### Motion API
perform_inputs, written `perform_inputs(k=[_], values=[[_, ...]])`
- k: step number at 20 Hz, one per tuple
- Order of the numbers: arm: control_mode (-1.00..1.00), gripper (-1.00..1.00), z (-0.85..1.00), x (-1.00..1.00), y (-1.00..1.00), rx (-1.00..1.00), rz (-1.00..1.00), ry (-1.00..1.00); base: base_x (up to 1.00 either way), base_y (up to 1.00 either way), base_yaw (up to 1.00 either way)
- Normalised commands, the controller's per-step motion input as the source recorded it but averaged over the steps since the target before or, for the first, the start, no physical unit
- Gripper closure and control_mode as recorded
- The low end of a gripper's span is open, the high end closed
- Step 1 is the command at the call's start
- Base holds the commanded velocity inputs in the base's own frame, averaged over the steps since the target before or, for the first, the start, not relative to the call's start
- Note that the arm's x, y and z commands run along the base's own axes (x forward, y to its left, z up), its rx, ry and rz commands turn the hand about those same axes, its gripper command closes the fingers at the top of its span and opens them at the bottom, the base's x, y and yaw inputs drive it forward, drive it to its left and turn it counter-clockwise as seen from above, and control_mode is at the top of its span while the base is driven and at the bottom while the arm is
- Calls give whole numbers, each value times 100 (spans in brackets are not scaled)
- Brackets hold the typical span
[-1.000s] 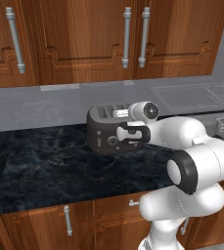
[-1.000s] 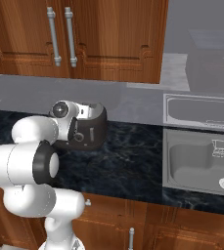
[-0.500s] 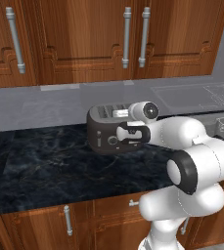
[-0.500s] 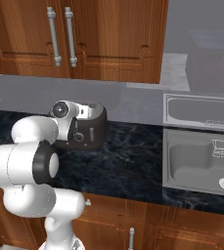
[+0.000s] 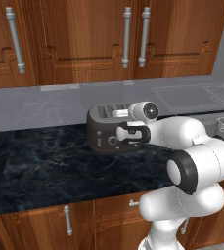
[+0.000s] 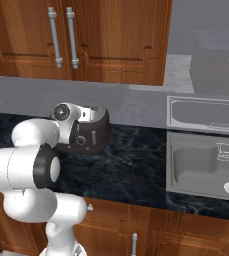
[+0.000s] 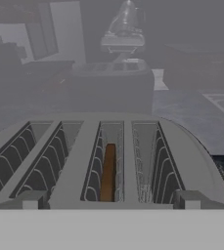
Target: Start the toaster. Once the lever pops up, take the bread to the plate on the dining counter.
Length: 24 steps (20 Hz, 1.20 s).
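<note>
The dark grey four-slot toaster point(image 5: 103, 128) point(image 6: 97, 131) stands on the black counter by the wall. In the hand view I look along its top point(image 7: 128, 141); the thin brown bread point(image 7: 108, 172) stands on edge deep in the third slot from the left. My gripper point(image 5: 133, 134) point(image 6: 79, 138) point(image 7: 111, 201) hangs level against the toaster's front upper edge. It is open wide, with one fingertip at each side of the front and nothing between them. The plate and the dining counter are out of view.
The black marbled counter point(image 5: 50, 166) runs left and right under wood wall cabinets point(image 5: 84, 39). A steel sink point(image 6: 201, 165) is sunk into it to the toaster's right. Wood drawers point(image 5: 45, 219) sit below the counter's front edge.
</note>
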Motion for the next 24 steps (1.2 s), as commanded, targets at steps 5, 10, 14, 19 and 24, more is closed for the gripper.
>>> perform_inputs(k=[5,10,14,19,24], values=[[-100,-100,0,0,0,0,0,0,0,0,0],[-100,-100,0,0,0,0,0,0,0,0,0],[-100,-100,0,0,0,0,0,0,0,0,0],[-100,-100,0,0,0,0,0,0,0,0,0],[-100,-100,0,0,0,0,0,0,0,0,0]])
